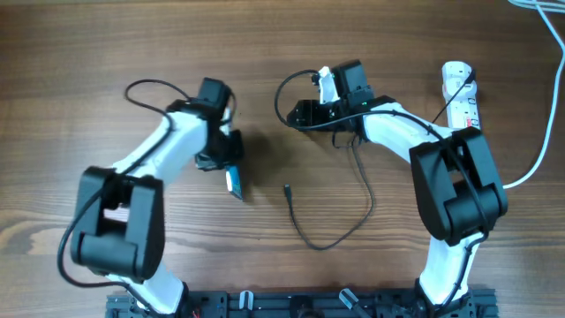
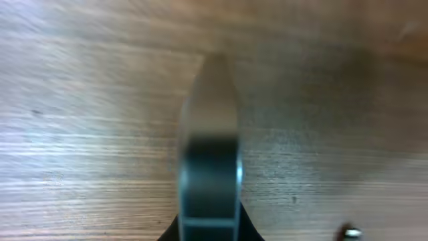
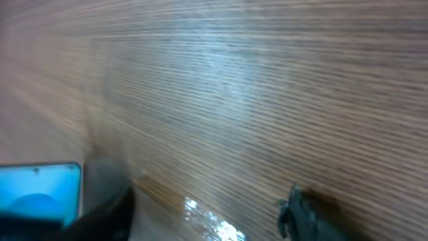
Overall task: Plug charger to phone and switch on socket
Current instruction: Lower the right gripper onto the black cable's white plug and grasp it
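Overhead: brown wood-grain table [image 1: 88, 53], white oblong socket [image 1: 468, 110] far right w/ thick white cord [image 1: 540, 146], thin black charger [image 1: 328, 246] looping mid-table, left gripper [image 1: 228, 166] clamped on phone [image 1: 236, 183] stood on edge; left wrist: only its slim grey edge, blurred; right wrist: blue screen, right gripper [image 3: 200, 211] spread, nothing btwn.

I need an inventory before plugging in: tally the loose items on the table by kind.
Flat smartphone with light blue screen: 1
Long thin black charger cable: 1
White oblong power strip with red marks: 1
Total: 3
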